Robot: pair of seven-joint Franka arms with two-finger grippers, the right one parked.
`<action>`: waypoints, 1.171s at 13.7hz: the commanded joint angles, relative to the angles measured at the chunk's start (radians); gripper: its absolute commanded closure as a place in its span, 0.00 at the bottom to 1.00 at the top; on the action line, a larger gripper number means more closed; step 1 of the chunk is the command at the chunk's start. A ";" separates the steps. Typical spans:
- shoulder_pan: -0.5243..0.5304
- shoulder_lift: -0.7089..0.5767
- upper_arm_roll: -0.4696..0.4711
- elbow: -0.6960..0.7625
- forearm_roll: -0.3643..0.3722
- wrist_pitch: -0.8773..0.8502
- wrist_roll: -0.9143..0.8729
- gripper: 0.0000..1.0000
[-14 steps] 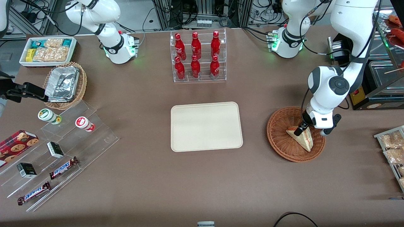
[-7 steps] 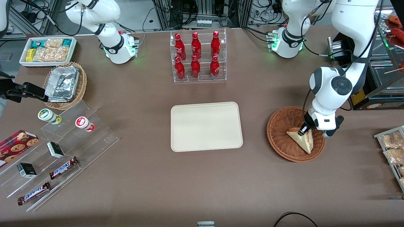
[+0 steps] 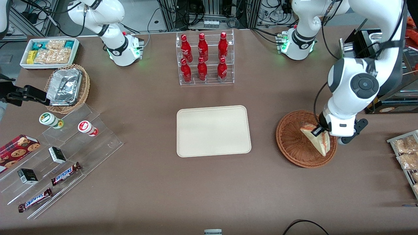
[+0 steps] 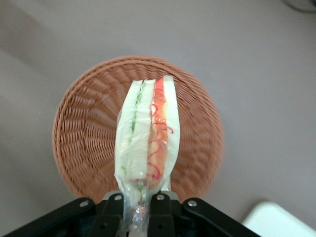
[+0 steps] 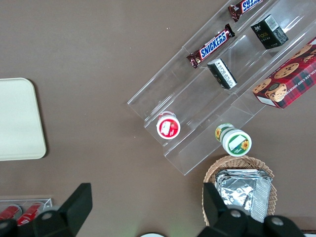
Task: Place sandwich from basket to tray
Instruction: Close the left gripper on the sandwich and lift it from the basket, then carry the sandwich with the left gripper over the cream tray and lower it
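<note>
Gripping the sandwich (image 4: pixel 146 138) by one corner of its clear wrap, the gripper (image 3: pixel 318 130) has its jaws pinched tight on it, nothing else in hand. Front view shows the wedge hanging above the basket (image 3: pixel 290 143), over the rim side toward the working arm's end of the table; wrist view has it dangling w/ the weave well below, so I judge it clear of the bowl. Step in hand, as I read it: carry across to the tray (image 3: pixel 214 130), which sits toward the table's middle, w/ bare table between it and the basket. To do it well: keep height till past the wicker rim, travel smooth, bc a corner-only hold on slippery film could let it swing or slip. Lower over the tray's centre, then release.
</note>
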 commanded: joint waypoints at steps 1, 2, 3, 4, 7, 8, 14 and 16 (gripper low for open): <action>-0.116 0.032 0.004 0.124 0.018 -0.106 -0.008 1.00; -0.165 0.036 0.004 0.138 0.017 -0.104 -0.008 1.00; -0.217 0.057 0.004 0.158 0.014 -0.103 -0.013 1.00; -0.265 0.091 0.004 0.188 0.012 -0.104 -0.024 1.00; -0.388 0.191 0.004 0.271 0.001 -0.098 -0.031 1.00; -0.428 0.234 0.004 0.308 -0.003 -0.097 -0.039 1.00; -0.567 0.412 0.005 0.371 0.010 0.043 -0.115 1.00; -0.591 0.455 0.007 0.374 0.012 0.077 -0.122 1.00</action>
